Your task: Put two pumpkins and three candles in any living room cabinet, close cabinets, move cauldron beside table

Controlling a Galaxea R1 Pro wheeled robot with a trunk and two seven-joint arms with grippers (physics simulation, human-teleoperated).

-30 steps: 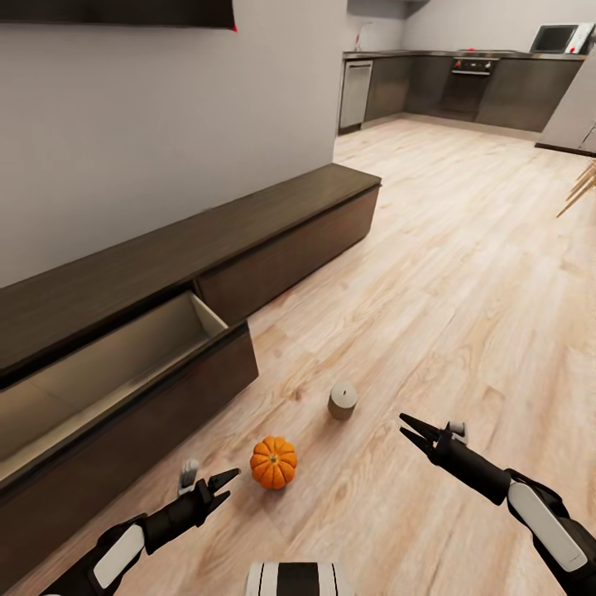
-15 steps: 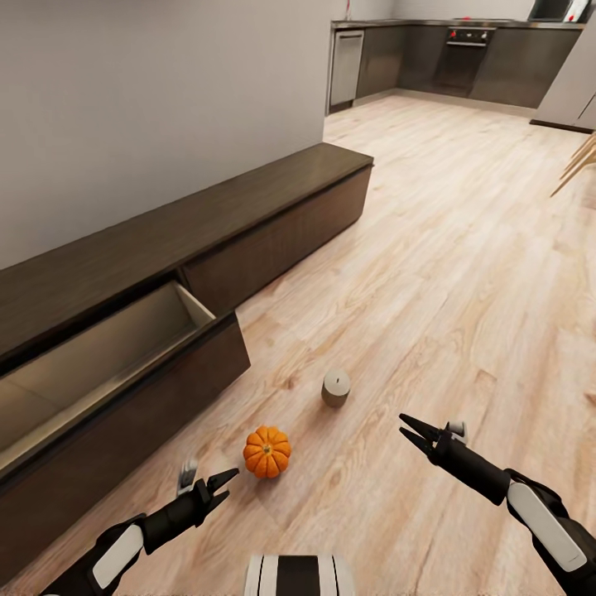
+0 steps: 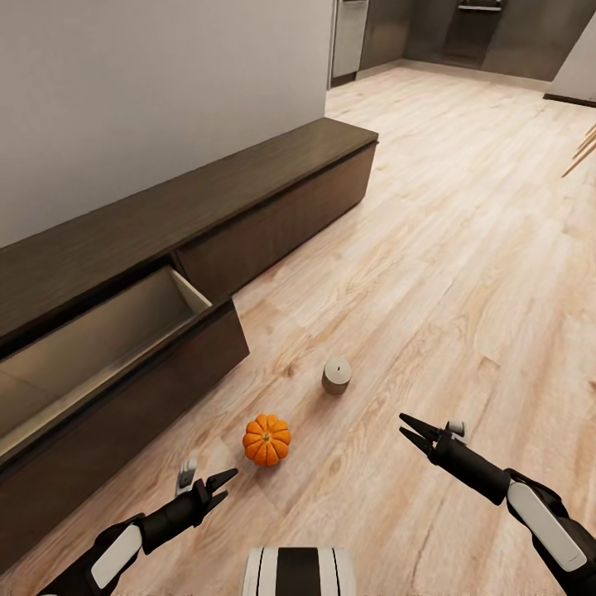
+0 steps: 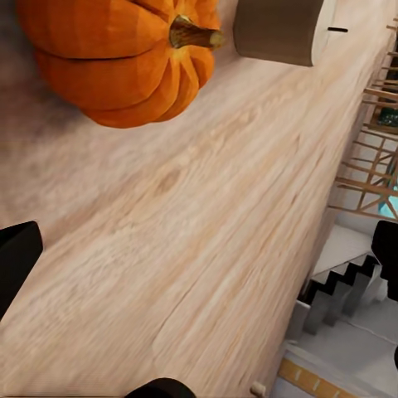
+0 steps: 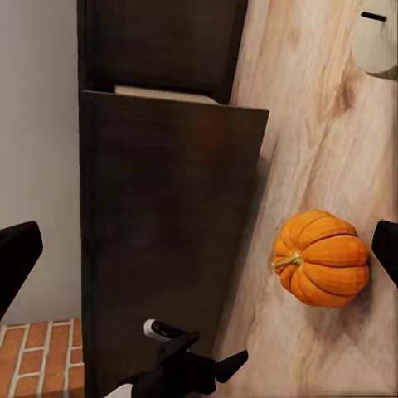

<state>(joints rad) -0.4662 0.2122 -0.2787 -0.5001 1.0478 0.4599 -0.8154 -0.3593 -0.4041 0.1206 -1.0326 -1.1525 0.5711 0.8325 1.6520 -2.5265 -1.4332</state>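
Note:
A small orange pumpkin (image 3: 266, 440) sits on the wood floor, also seen in the left wrist view (image 4: 124, 62) and right wrist view (image 5: 322, 259). A stubby pale candle (image 3: 337, 376) stands just beyond it, close in the left wrist view (image 4: 282, 29). The long dark-brown cabinet (image 3: 273, 194) runs along the wall, its near drawer (image 3: 124, 372) pulled out and empty. My left gripper (image 3: 222, 485) hovers open a little short of the pumpkin. To the right of both things, my right gripper (image 3: 411, 434) is open and holds nothing.
A grey wall rises behind the cabinet. The kitchen units (image 3: 463, 33) stand far back across the wood floor. Thin wooden sticks (image 3: 582, 153) poke in at the right edge. My own base (image 3: 298, 573) shows at the bottom.
The view has tilted down and shifted, so pumpkin, candle and cabinet sit slightly higher and the kitchen is mostly cut off. Both arms keep their pose; grippers stay open.

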